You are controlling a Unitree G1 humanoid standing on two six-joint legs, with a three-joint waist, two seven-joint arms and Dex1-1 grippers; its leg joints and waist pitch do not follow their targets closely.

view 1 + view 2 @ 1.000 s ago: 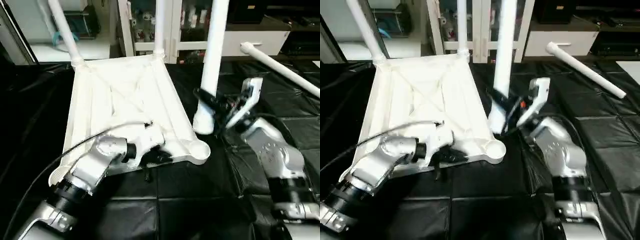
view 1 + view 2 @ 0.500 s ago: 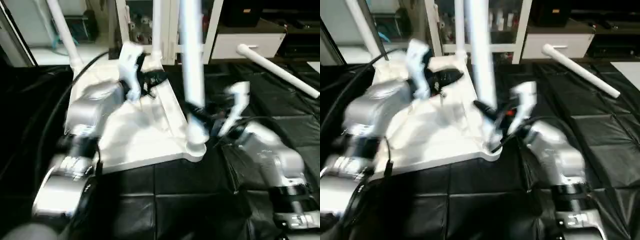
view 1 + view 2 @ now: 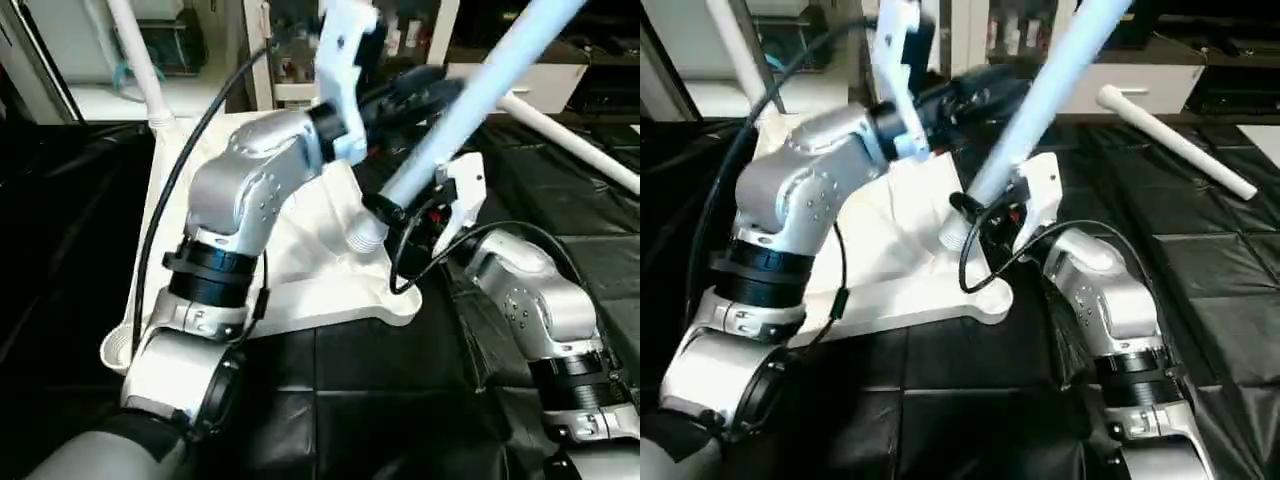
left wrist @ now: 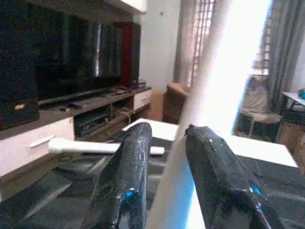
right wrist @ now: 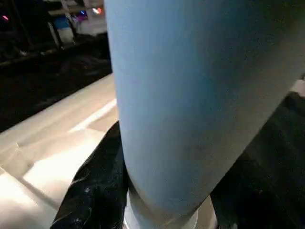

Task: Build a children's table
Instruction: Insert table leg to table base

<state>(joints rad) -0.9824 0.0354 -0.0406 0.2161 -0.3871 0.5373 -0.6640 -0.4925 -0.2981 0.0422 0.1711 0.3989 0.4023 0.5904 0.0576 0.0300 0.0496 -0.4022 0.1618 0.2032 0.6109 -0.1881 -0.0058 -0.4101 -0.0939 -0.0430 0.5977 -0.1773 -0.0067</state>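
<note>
No readable writing. Right gripper [image 3: 392, 212] clamped on tilted table leg [image 3: 470, 100], leaning toward 1 o'clock over tabletop [image 3: 330, 290]. Left gripper [image 4: 164, 167] fingers apart, pointing at same leg higher up. Spare leg [image 3: 1175, 150] at 2 o'clock.

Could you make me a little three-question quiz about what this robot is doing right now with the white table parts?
1. True or false: the leg gripped by the right gripper stands straight upright.
2. Which lies loose on the black cover: A) a spare leg, B) a screwdriver, C) a second tabletop?
3. Fill in: the left gripper has its two black fingers pointing at the held ____.

Key
1. False: it leans, its thick end low over the upturned tabletop.
2. A.
3. Leg, higher up than the right gripper's hold.
</note>
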